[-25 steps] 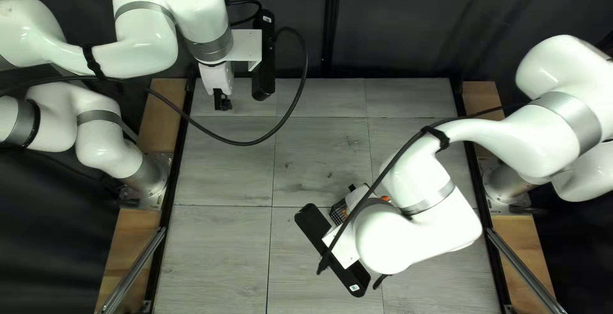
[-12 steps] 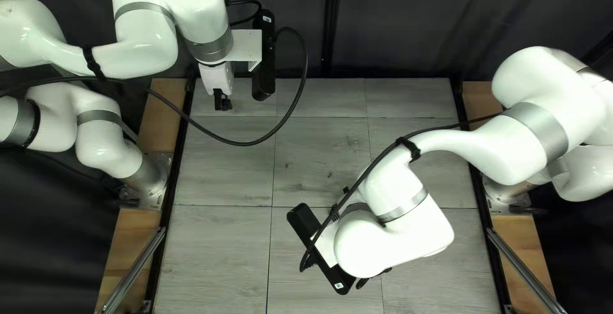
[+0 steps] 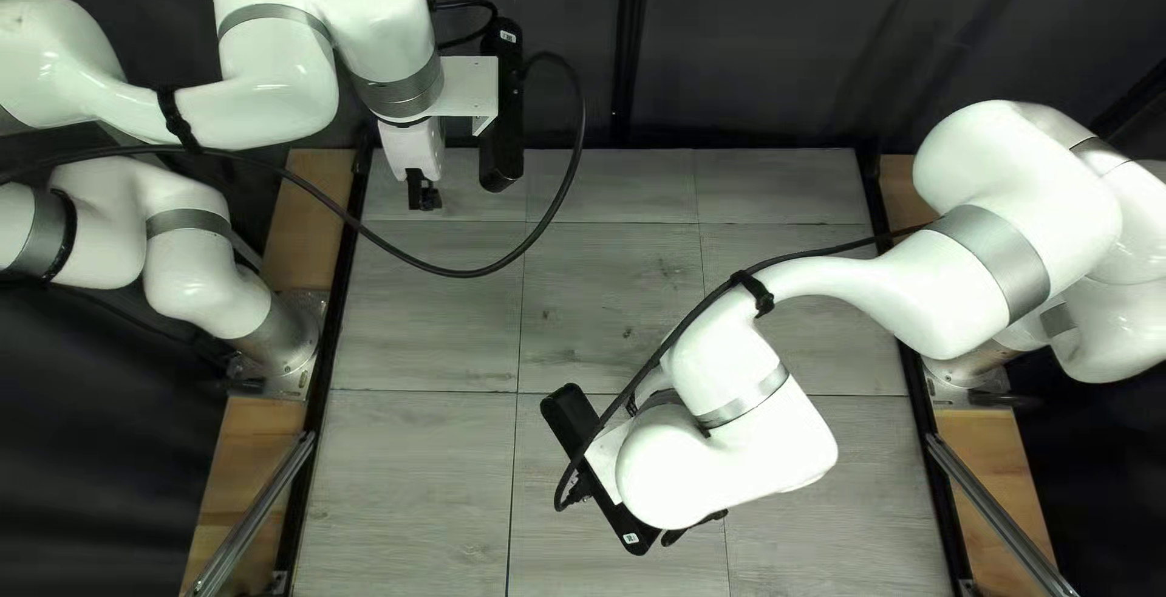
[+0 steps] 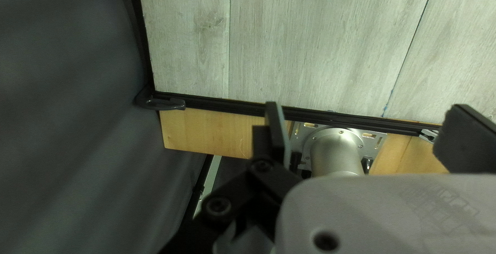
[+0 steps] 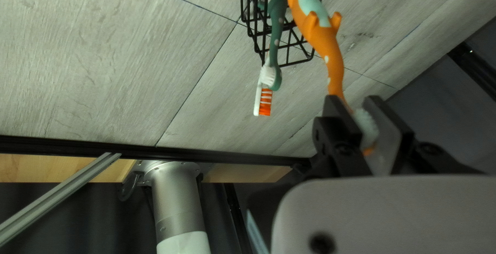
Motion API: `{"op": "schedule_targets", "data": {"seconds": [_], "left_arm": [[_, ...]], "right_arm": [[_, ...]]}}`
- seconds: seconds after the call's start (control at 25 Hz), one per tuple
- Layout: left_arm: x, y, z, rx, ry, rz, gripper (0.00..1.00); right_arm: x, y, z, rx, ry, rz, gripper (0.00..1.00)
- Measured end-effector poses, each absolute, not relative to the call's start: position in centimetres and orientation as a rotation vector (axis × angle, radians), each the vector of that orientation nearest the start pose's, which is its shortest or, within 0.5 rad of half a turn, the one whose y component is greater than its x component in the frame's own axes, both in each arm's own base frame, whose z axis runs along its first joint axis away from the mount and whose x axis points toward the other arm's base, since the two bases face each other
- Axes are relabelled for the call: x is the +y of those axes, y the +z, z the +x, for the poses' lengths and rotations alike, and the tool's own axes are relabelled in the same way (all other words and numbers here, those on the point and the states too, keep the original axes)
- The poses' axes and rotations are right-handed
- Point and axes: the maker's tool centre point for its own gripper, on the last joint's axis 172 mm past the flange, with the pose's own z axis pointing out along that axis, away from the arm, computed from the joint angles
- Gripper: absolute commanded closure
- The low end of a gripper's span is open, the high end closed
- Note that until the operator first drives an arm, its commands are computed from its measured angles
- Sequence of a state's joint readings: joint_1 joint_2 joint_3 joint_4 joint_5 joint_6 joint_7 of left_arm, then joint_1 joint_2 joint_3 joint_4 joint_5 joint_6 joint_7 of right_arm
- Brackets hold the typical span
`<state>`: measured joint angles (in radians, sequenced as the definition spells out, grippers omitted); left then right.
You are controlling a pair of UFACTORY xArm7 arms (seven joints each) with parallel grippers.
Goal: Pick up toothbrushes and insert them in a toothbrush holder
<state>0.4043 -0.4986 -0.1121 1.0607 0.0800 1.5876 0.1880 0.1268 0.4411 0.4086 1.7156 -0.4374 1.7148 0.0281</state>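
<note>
Shifted leftward in the top left view since the earlier frame, the right arm [image 3: 729, 457] is bent over the table [image 3: 425, 476]. An orange toothbrush [image 5: 323, 39] is held near its bristles by the narrowed right gripper [image 5: 361, 115], while a green toothbrush [image 5: 276, 24] is seen within a black wire basket [image 5: 257, 51]. Nothing is held by the left gripper [image 3: 423, 194], spread wide.

Your L arm [image 3: 273, 51] reaches over the table's [image 3: 425, 318] far-L corner, L gripper [image 3: 423, 194] w/ fingers wide apart. R arm [image 3: 717, 463] bends over table's near half, R gripper [image 5: 359, 110] pinched.
</note>
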Motion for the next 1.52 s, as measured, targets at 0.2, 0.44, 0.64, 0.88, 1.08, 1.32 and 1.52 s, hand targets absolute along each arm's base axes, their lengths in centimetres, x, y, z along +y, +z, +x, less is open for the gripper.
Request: {"op": "schedule_targets", "data": {"seconds": [0.2, 0.44, 0.64, 0.88, 1.08, 1.32, 1.52], "left_arm": [[11.2, 35.3, 29.8, -0.179, 0.095, -3.013, 0.0], [11.2, 35.3, 29.8, -0.179, 0.095, -3.013, 0.0], [11.2, 35.3, 29.8, -0.179, 0.095, -3.013, 0.0], [11.2, 35.3, 29.8, -0.179, 0.095, -3.013, 0.0], [11.2, 35.3, 29.8, -0.179, 0.095, -3.013, 0.0], [11.2, 35.3, 29.8, -0.179, 0.095, -3.013, 0.0], [11.2, 35.3, 29.8, -0.179, 0.095, -3.013, 0.0]], "right_arm": [[13.5, 22.4, 48.2, -0.928, 0.535, -3.33, 0.99], [13.8, 21.8, 48.7, -0.963, 0.519, -3.309, 1.0], [14.0, 21.2, 49.0, -0.983, 0.506, -3.295, 0.99], [13.9, 21.4, 48.8, -0.968, 0.503, -3.301, 0.99], [13.6, 21.2, 48.6, -0.942, 0.519, -3.308, 1.0], [13.0, 20.7, 48.4, -0.92, 0.531, -3.309, 0.99], [13.0, 20.3, 48.4, -0.926, 0.528, -3.3, 0.99]]}}
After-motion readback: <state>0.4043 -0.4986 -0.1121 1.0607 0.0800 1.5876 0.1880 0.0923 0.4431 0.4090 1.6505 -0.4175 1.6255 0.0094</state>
